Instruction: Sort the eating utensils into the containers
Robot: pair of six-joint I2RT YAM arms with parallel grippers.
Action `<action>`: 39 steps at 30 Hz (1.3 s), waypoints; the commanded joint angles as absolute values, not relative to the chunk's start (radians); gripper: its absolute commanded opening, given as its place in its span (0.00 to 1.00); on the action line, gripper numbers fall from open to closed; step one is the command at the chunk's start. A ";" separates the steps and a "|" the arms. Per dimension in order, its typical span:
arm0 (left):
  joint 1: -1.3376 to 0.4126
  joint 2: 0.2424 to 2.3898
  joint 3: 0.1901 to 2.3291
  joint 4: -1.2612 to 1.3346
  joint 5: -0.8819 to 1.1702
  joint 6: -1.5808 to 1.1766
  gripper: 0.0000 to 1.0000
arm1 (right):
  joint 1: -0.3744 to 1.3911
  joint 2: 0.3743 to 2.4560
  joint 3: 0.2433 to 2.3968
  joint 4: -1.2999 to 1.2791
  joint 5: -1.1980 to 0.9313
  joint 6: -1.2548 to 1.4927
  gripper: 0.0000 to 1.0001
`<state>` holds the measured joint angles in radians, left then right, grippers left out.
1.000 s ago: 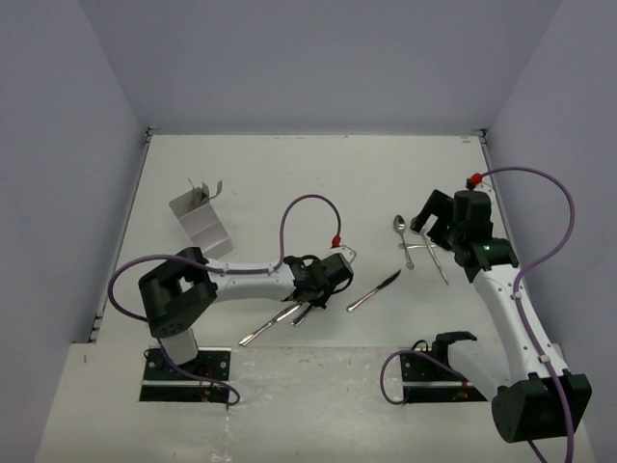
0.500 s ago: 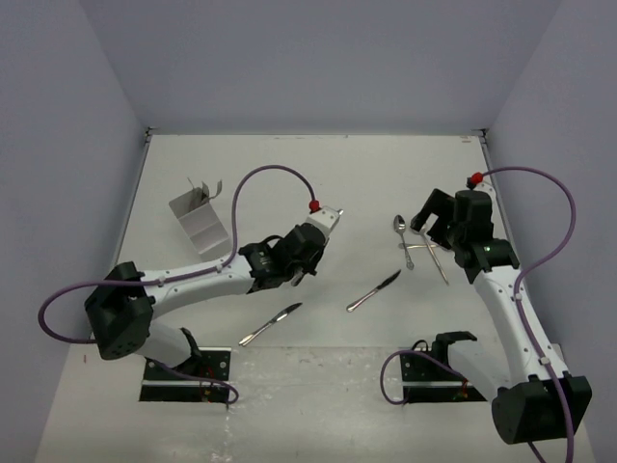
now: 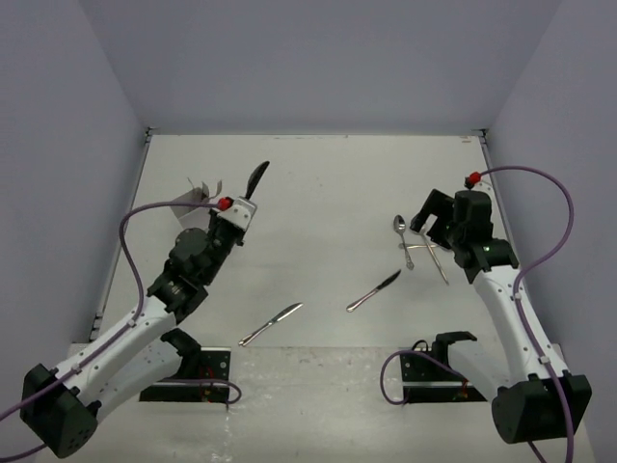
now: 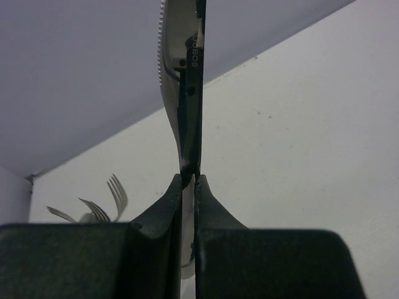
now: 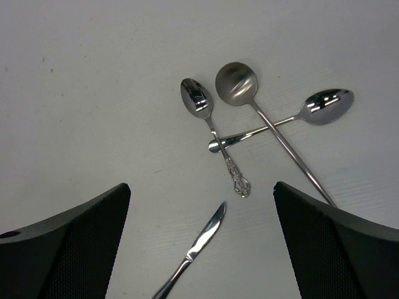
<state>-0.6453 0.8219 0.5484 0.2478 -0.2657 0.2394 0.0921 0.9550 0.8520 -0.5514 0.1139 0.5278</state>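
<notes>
My left gripper (image 3: pixel 241 206) is raised near the back left and shut on a table knife (image 3: pixel 257 177) that points up and away. In the left wrist view the knife (image 4: pixel 182 93) stands with the flat of its blade in view out of the shut fingertips (image 4: pixel 188 180). Just left of it is the light grey container (image 3: pixel 185 205), partly hidden by the arm, with forks (image 3: pixel 204 185) sticking out; fork tines (image 4: pixel 116 191) show in the left wrist view. Two knives (image 3: pixel 271 324) (image 3: pixel 374 290) lie on the table. My right gripper (image 5: pixel 201 187) hangs open above three crossed spoons (image 5: pixel 237 80) and a knife (image 5: pixel 201 242).
The spoons (image 3: pixel 413 243) lie at centre right, under the right arm's wrist (image 3: pixel 463 227). Pale walls enclose the table on the left, back and right. A purple cable (image 3: pixel 145 231) loops out from the left arm.
The left arm has lifted one knife from the near middle of the table and swung it left and back, up beside the container. The right arm has not moved.
</notes>
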 commanded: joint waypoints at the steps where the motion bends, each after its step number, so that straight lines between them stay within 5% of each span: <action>1: -0.522 0.781 0.522 0.400 -0.034 0.480 0.00 | 0.092 0.968 0.867 -0.517 0.123 0.506 0.99; 13: 0.040 0.966 0.595 0.336 0.716 0.558 0.00 | 0.091 1.029 0.920 -0.567 0.186 0.499 0.99; 39: 0.175 1.149 0.517 0.503 0.681 0.407 0.00 | 0.092 1.026 0.936 -0.588 0.279 0.477 0.99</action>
